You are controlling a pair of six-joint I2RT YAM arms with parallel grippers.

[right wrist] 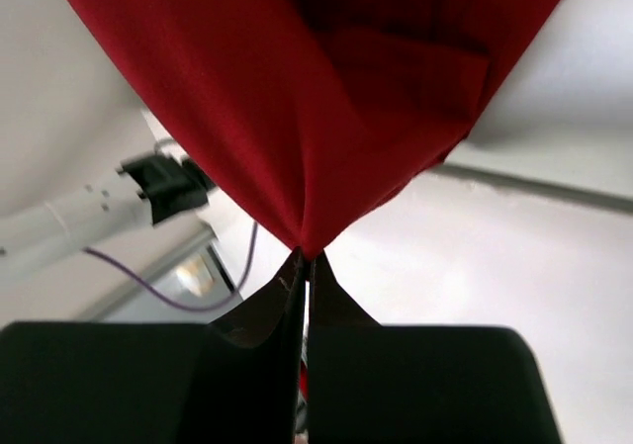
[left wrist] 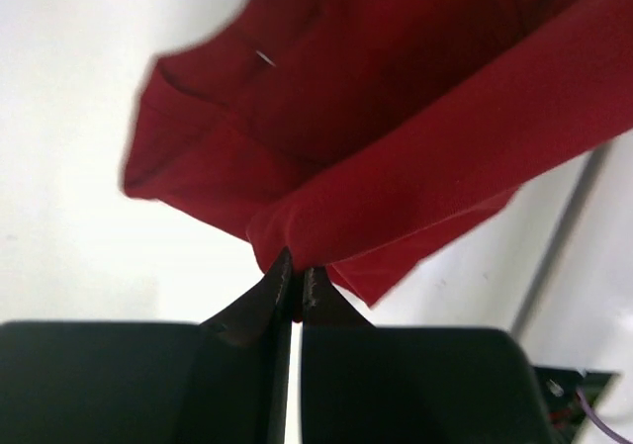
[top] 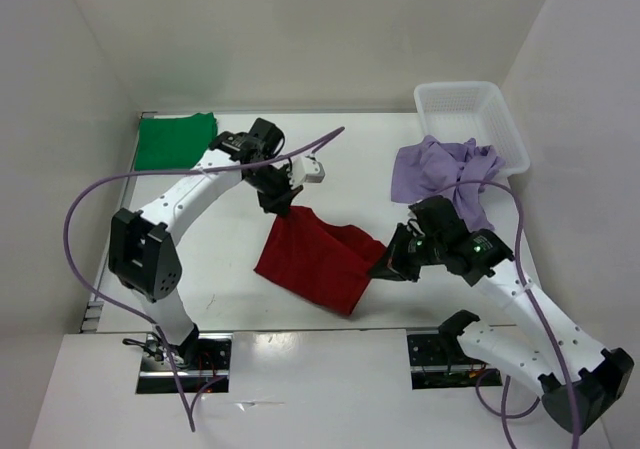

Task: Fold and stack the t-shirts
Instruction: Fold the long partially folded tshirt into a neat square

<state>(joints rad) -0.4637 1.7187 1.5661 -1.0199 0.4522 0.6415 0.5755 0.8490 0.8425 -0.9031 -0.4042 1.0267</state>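
The dark red t-shirt (top: 318, 257) hangs stretched between both arms over the middle of the table, its lower edge near the front. My left gripper (top: 279, 205) is shut on its upper left corner; in the left wrist view the red cloth (left wrist: 396, 157) bunches at the gripper (left wrist: 297, 278). My right gripper (top: 385, 266) is shut on the right corner, and the red cloth (right wrist: 326, 98) fans out from the pinch (right wrist: 307, 258). The bright green t-shirt (top: 175, 139) lies folded at the back left. The pale lavender t-shirt (top: 445, 174) lies crumpled at the back right.
A white lattice basket (top: 470, 109) stands at the back right, with the lavender shirt draped against its front rim. Purple cables loop from both arms. White walls close in the table on the left, back and right.
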